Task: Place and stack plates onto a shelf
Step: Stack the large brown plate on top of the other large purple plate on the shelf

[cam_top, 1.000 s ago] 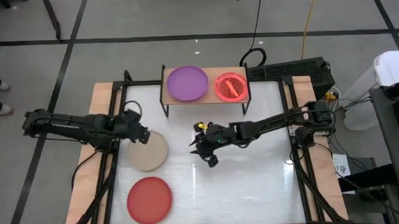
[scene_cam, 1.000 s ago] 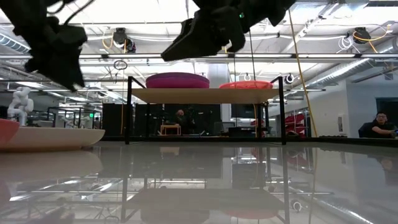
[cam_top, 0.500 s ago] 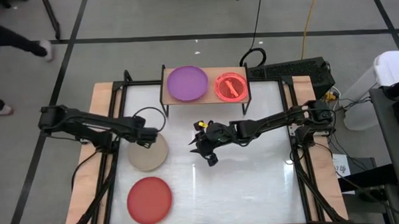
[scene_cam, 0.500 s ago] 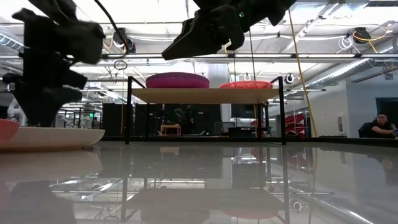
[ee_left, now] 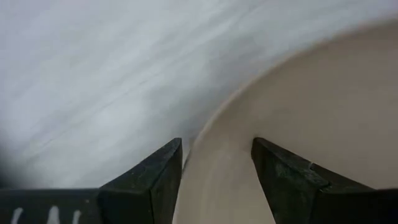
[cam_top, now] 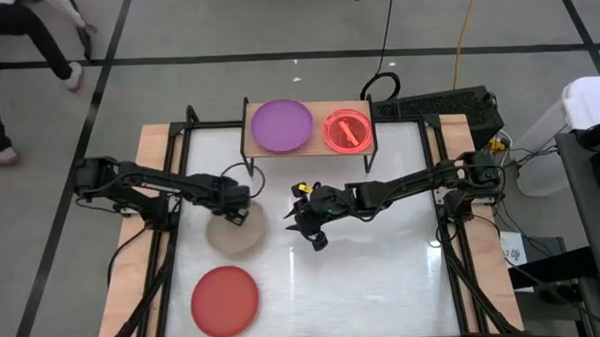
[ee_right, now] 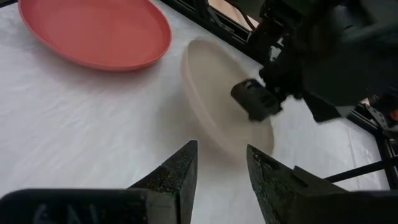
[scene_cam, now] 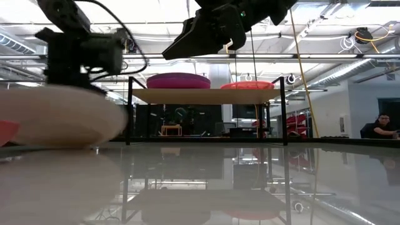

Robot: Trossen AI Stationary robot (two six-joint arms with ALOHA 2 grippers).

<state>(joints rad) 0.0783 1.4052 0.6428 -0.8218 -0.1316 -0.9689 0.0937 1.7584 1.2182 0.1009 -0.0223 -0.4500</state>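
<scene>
Shelf (cam_top: 309, 148): both spots taken, purple plate (cam_top: 281, 124) on one side, orange plate (cam_top: 348, 131) on the other; the board's edges stay bare. Open table runs between the shelf's front edge and the right gripper (cam_top: 304, 226), which hangs mid-table. The left gripper (cam_top: 233, 203) with the beige plate (cam_top: 232, 234) fills the lane just beside it. The red plate (cam_top: 224, 298) blocks the near left corner. The right half of the table is open.

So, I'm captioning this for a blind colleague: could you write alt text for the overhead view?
The left gripper has its open jaws around the rim of the beige plate on the white table, below the wooden shelf holding a purple plate and an orange plate. The right gripper hovers at mid-table, and a red plate lies nearest the front edge.
</scene>
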